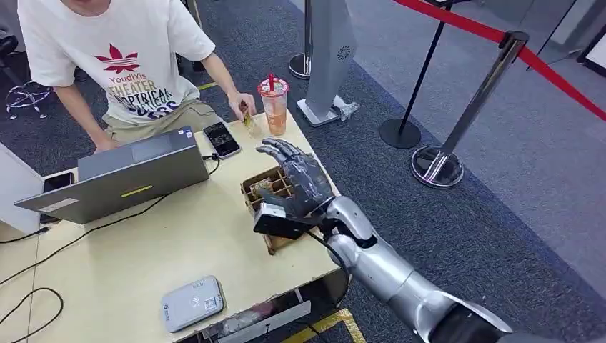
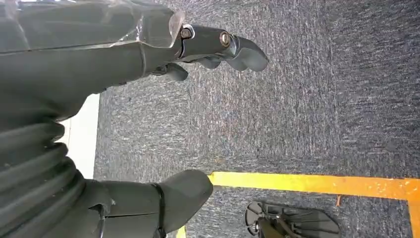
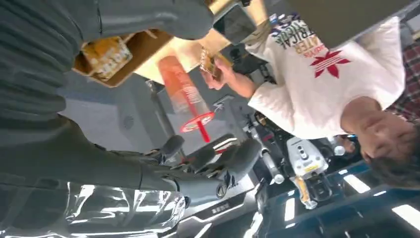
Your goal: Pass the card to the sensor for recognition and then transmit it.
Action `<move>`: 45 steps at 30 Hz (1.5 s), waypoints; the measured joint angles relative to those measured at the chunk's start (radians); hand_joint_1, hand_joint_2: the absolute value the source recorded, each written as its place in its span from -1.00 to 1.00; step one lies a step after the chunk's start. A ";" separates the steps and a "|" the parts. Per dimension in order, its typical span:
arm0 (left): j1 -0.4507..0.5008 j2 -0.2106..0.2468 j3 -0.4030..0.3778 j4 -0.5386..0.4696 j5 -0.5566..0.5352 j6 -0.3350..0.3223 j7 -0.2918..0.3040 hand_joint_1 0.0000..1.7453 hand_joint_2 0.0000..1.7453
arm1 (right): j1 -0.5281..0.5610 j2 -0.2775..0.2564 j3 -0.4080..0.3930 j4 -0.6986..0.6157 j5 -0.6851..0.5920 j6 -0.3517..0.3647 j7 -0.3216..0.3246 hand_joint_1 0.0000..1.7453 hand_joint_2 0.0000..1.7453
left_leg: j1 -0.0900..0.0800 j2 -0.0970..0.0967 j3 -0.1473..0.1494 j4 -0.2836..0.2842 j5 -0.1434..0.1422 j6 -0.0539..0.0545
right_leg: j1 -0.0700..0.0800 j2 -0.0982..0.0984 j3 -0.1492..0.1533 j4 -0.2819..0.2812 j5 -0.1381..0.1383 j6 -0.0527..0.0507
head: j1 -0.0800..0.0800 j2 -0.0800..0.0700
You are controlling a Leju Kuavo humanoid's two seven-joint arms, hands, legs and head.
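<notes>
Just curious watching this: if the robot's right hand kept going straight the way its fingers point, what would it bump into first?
Probably the drink cup with the red straw, just beyond the right hand. The person's hand holding a card is close beside it; depth is hard to judge.

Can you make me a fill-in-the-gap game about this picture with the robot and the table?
1. The person holds a small card right beside the ____ with the red straw.
2. The right hand is raised over a ____ box on the table.
3. The grey laptop stands with its lid ____.
4. The left hand hangs over carpet with a ____ line on it.

Missing words: drink; wooden; open; yellow
</notes>
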 joint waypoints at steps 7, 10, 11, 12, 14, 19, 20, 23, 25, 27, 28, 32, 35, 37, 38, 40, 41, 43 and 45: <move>0.000 0.000 0.000 0.000 -0.003 0.000 0.002 -1.00 1.00 | 0.067 -0.026 -0.020 -0.035 0.044 0.000 0.011 -0.24 1.00 | 0.000 0.000 0.000 0.000 0.000 0.000 | 0.000 0.000 0.000 0.000 0.000 0.000 | 0.000 0.000; 0.000 0.001 0.000 0.000 -0.001 0.001 0.004 -1.00 1.00 | 0.079 -0.035 -0.020 -0.037 0.076 0.004 0.021 -0.16 1.00 | 0.000 0.000 0.000 0.000 0.000 0.000 | 0.000 0.000 0.000 0.000 0.000 0.000 | 0.000 0.000; 0.000 0.001 0.000 0.000 0.000 0.002 0.005 -1.00 1.00 | 0.081 -0.037 -0.020 -0.038 0.087 0.006 0.024 -0.16 1.00 | 0.000 0.000 0.000 0.000 0.000 0.000 | 0.000 0.000 0.000 0.000 0.000 0.000 | 0.000 0.000; 0.000 0.001 0.000 0.000 0.001 0.002 0.005 -1.00 1.00 | 0.082 -0.039 -0.020 -0.037 0.099 0.010 0.027 -0.24 1.00 | 0.000 0.000 0.000 0.000 0.000 0.000 | 0.000 0.000 0.000 0.000 0.000 0.000 | 0.000 0.000; 0.000 0.001 0.000 0.000 0.003 0.003 0.005 -1.00 1.00 | 0.083 -0.044 -0.020 -0.037 0.117 0.019 0.035 -0.28 1.00 | 0.000 0.000 0.000 0.000 0.000 0.000 | 0.000 0.000 0.000 0.000 0.000 0.000 | 0.000 0.000; 0.000 0.002 0.000 0.000 0.002 0.005 0.003 -1.00 1.00 | 0.084 -0.058 -0.020 -0.037 0.147 0.031 0.055 -0.32 1.00 | 0.000 0.000 0.000 0.000 0.000 0.000 | 0.000 0.000 0.000 0.000 0.000 0.000 | 0.000 0.000; 0.000 0.002 0.000 0.000 0.000 0.005 0.003 -1.00 1.00 | 0.086 -0.063 -0.020 -0.037 0.155 0.031 0.060 -0.28 1.00 | 0.000 0.000 0.000 0.000 0.000 0.000 | 0.000 0.000 0.000 0.000 0.000 0.000 | 0.000 0.000; 0.000 0.002 0.000 0.000 -0.003 0.002 0.003 -1.00 1.00 | 0.098 -0.069 -0.020 -0.037 0.187 0.031 0.075 -0.22 1.00 | 0.000 0.000 -0.001 0.000 0.000 0.000 | 0.000 0.000 0.000 0.000 0.000 0.000 | 0.000 0.000; 0.000 0.002 0.000 0.000 -0.003 0.002 0.003 -1.00 1.00 | 0.101 -0.069 -0.020 -0.036 0.210 0.034 0.084 -0.40 1.00 | 0.000 0.000 -0.001 0.000 0.000 0.000 | 0.000 0.000 0.000 0.000 0.000 0.000 | 0.000 0.000; 0.000 0.002 0.000 0.000 -0.001 0.002 0.005 -1.00 1.00 | 0.101 -0.069 -0.020 -0.032 0.231 0.041 0.095 -0.42 1.00 | 0.000 0.000 -0.001 0.000 0.000 0.000 | 0.000 0.000 0.000 0.000 0.000 0.000 | 0.000 0.000; 0.000 0.002 0.000 0.000 0.000 0.002 0.007 -1.00 1.00 | 0.100 -0.069 -0.020 -0.029 0.239 0.045 0.099 -0.36 1.00 | 0.000 0.000 -0.001 0.000 0.000 0.000 | 0.000 0.000 0.000 0.000 0.000 0.000 | 0.000 0.000; 0.000 0.002 0.001 0.000 0.008 0.005 0.013 -1.00 1.00 | 0.090 -0.069 -0.019 -0.013 0.263 0.062 0.109 -0.18 1.00 | 0.000 0.000 -0.001 0.000 0.000 0.000 | 0.000 0.000 0.000 0.000 0.000 0.000 | 0.000 0.000; 0.000 0.002 0.003 0.000 0.011 0.006 0.013 -1.00 1.00 | 0.077 -0.070 -0.018 0.002 0.272 0.070 0.114 -0.20 1.00 | 0.000 0.000 -0.001 0.000 0.000 0.000 | 0.000 0.000 0.000 0.000 0.000 0.000 | 0.000 0.000; 0.000 0.002 0.004 0.000 0.012 0.008 0.013 -1.00 1.00 | 0.071 -0.071 -0.018 0.011 0.274 0.070 0.114 -0.20 1.00 | 0.000 0.000 -0.001 0.000 0.000 0.000 | 0.000 0.000 0.000 0.000 0.000 0.000 | 0.000 0.000; 0.000 0.002 0.005 0.000 0.012 0.008 0.013 -1.00 1.00 | 0.067 -0.072 -0.018 0.016 0.273 0.070 0.115 -0.14 1.00 | 0.000 0.000 -0.001 0.000 0.000 0.000 | 0.000 0.000 0.000 0.000 0.000 0.000 | 0.000 0.000; 0.000 0.002 0.006 0.000 0.012 0.008 0.013 -1.00 1.00 | 0.061 -0.077 -0.018 0.027 0.273 0.070 0.115 -0.02 1.00 | 0.000 0.000 -0.001 0.000 0.000 0.000 | 0.000 0.000 0.000 0.000 0.000 0.000 | 0.000 0.000; 0.000 0.002 0.006 0.000 0.012 0.008 0.013 -1.00 1.00 | 0.060 -0.080 -0.018 0.031 0.273 0.070 0.115 0.14 1.00 | 0.000 0.000 -0.001 0.000 0.000 0.000 | 0.000 0.000 0.000 0.000 0.000 0.000 | 0.000 0.000; 0.000 0.002 0.007 0.000 0.012 0.008 0.013 -1.00 1.00 | 0.060 -0.083 -0.018 0.036 0.273 0.070 0.115 0.28 1.00 | 0.000 0.000 -0.001 0.000 0.000 0.000 | 0.000 0.000 0.000 0.000 0.000 0.000 | 0.000 0.000; 0.000 0.002 0.007 0.000 0.012 0.008 0.013 -1.00 1.00 | 0.059 -0.085 -0.019 0.042 0.273 0.070 0.115 0.26 1.00 | 0.000 0.000 -0.001 0.000 0.000 0.000 | 0.000 0.000 0.000 0.000 0.000 0.000 | 0.000 0.000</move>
